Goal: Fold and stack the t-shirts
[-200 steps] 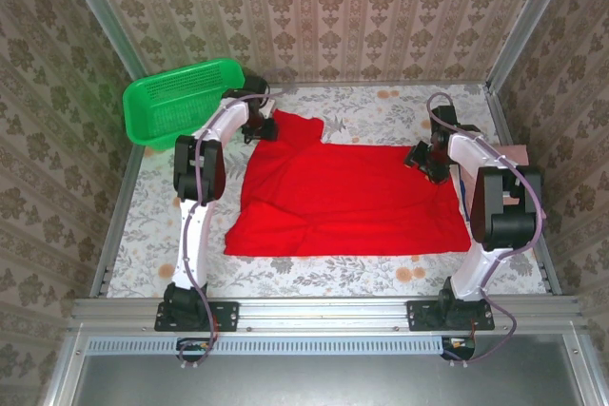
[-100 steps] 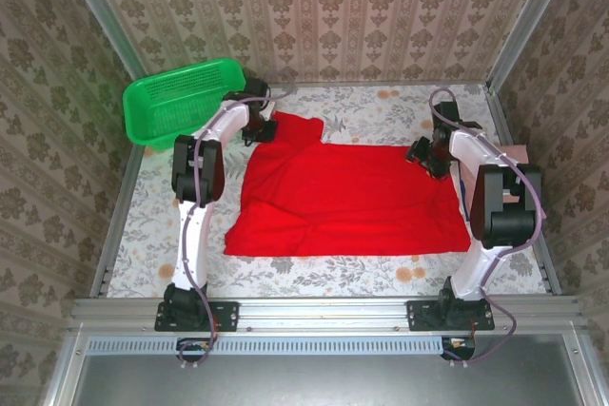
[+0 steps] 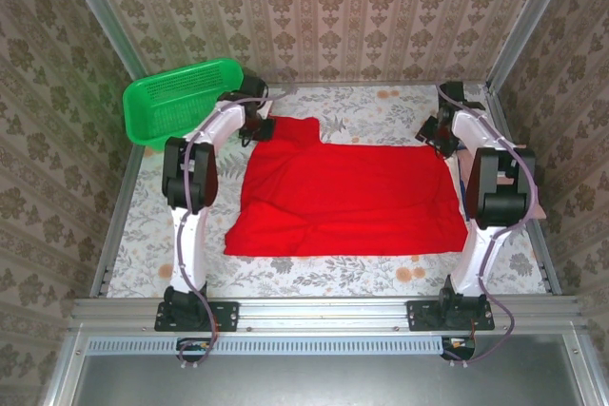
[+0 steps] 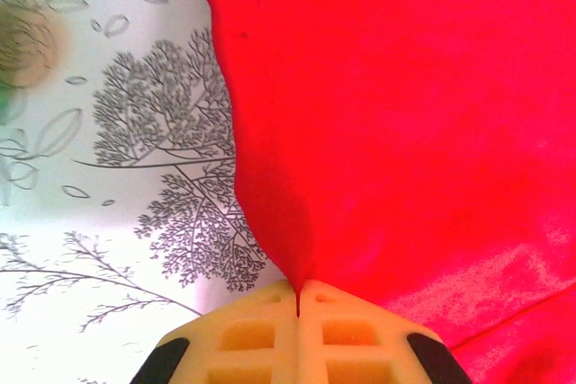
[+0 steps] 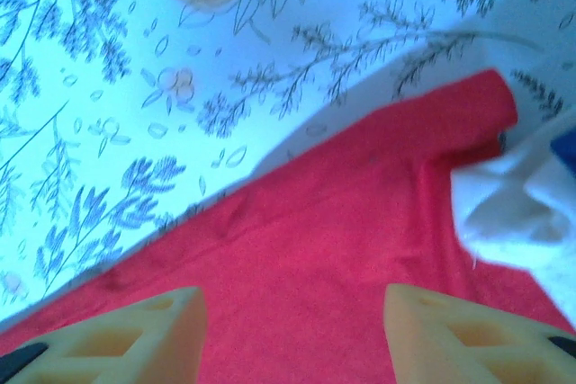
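The red t-shirt (image 3: 347, 197) lies spread across the middle of the worktop (image 3: 381, 106), a bright, even red sheet, roughly rectangular and mostly flat. Shallow creases run across its left half, and its near-left corner juts out toward the near left. Its far-left part reaches out as a narrower flap toward the far side, and there the left pincer (image 3: 259, 130) has it. In the left wrist view the pincer (image 4: 298, 290) is pressed together, its two yellow pads (image 4: 252, 330) meeting along a thin seam. The red cloth (image 4: 405, 132) is drawn into a point that ends right in that seam, so it is clamped on the shirt's edge; the fabric fans out from the pinch with a soft fold beside it, over the tree-and-leaf print of the worktop (image 4: 117, 159). The right pincer (image 3: 436, 133) sits at the shirt's far-right corner. From the right wrist its pincer (image 5: 292, 299) stands apart, with nothing between the yellow pads (image 5: 162, 325), just above the hemmed edge of the red cloth (image 5: 342, 231) where it meets the printed worktop (image 5: 108, 87). A green mesh basket (image 3: 181, 97) stands at the far left, just beside the left arm, apart from the shirt.
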